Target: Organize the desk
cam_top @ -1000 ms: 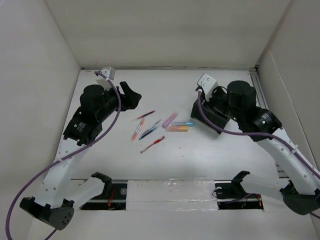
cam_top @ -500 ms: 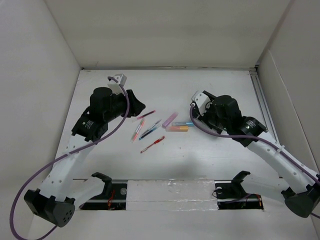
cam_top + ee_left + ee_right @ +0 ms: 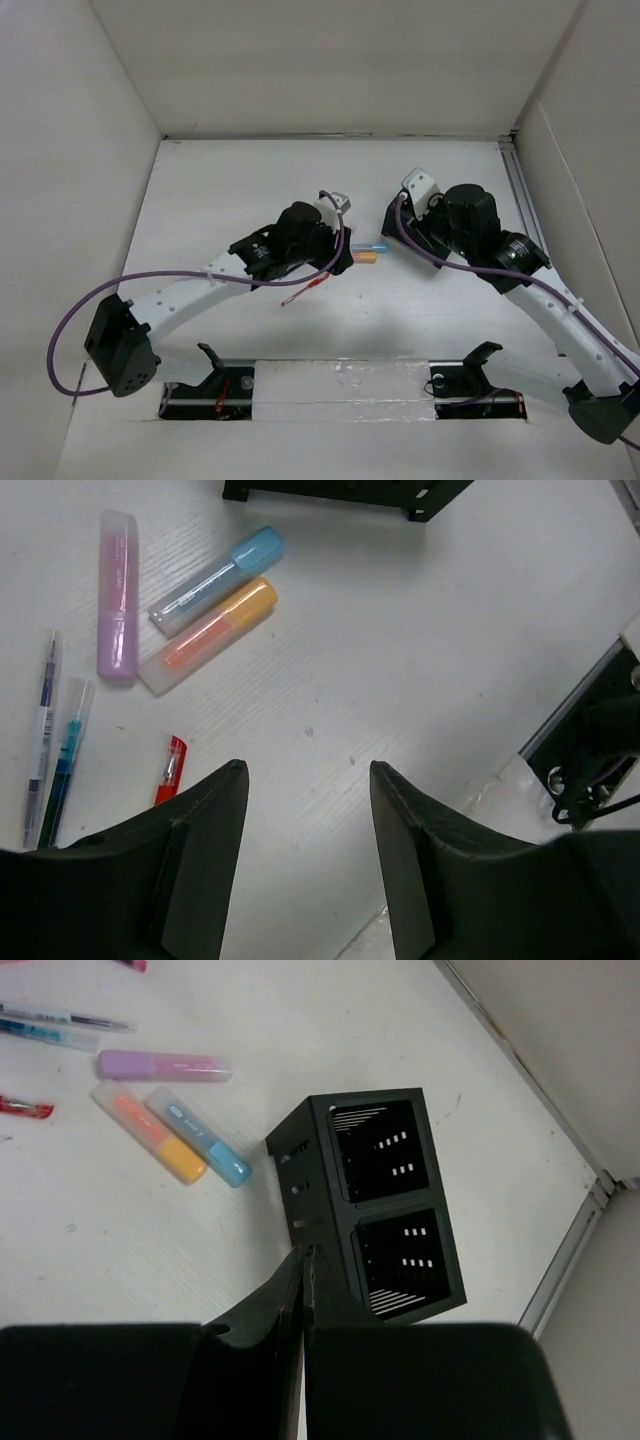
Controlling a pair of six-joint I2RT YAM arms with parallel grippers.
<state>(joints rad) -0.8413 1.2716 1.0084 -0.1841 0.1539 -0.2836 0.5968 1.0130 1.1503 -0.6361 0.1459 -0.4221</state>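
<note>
You've barely begun: pens (image 3: pixel 55 745) and highlighters (image 3: pixel 205 630) lie loose mid-way across the counter (image 3: pixel 430 320), the organizer (image 3: pixel 385 1210) near its right edge holds nothing, your left hand (image 3: pixel 307 780) is half open, and your right hand (image 3: pixel 304 1260) is pinched closed.

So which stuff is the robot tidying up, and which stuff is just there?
For the tidying: desk, black organizer box, purple highlighter, blue-capped highlighter, orange highlighter, red pen, dark blue pen, teal pen, left end effector (open), right end effector (shut).

Just there: white wall panels, purple cables, metal rail.
</note>
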